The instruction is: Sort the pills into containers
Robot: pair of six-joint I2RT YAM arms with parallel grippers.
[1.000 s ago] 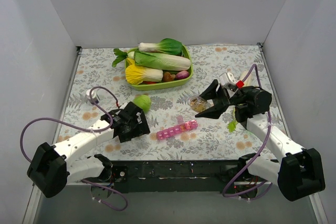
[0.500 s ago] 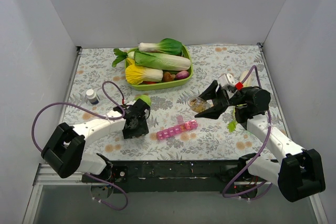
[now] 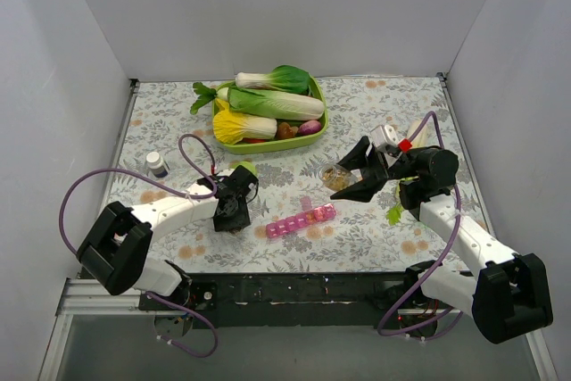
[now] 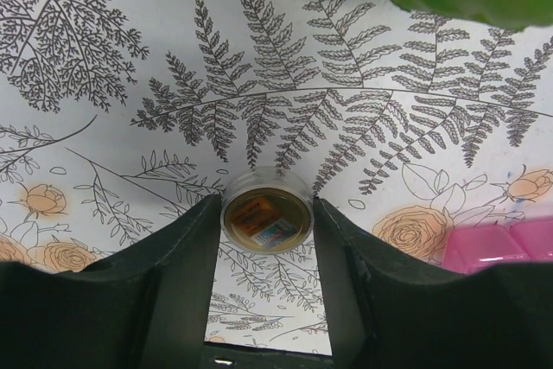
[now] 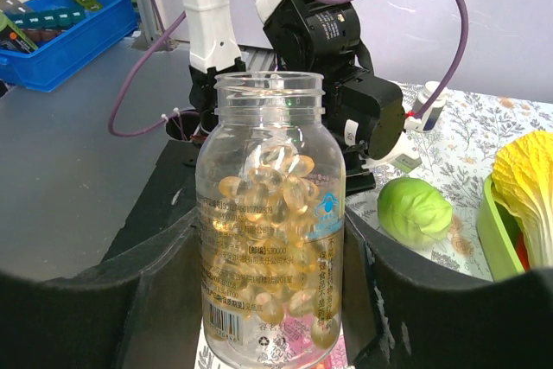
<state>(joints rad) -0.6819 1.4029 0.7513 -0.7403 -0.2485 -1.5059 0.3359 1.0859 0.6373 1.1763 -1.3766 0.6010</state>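
The pills (image 5: 276,205) are amber capsules inside a clear, uncapped bottle (image 5: 270,239). My right gripper (image 5: 270,300) is shut on that bottle and holds it tilted above the table (image 3: 337,176), right of the containers. The containers are a pink strip of small compartments (image 3: 301,219), whose end also shows in the left wrist view (image 4: 501,244). My left gripper (image 3: 234,217) is low on the table, left of the strip. Its fingers press both sides of a round clear cap (image 4: 266,212) lying flat on the cloth.
A green tray (image 3: 318,122) of cabbages and other vegetables stands at the back. A green ball-shaped vegetable (image 3: 243,167) sits just behind my left gripper. A small white bottle (image 3: 157,163) stands at the left, and a green leaf (image 3: 394,213) lies under my right arm.
My left arm has swung forward and to the right, toward the pink strip, and its jaws have closed in on the cap. The right arm and bottle have stayed put.
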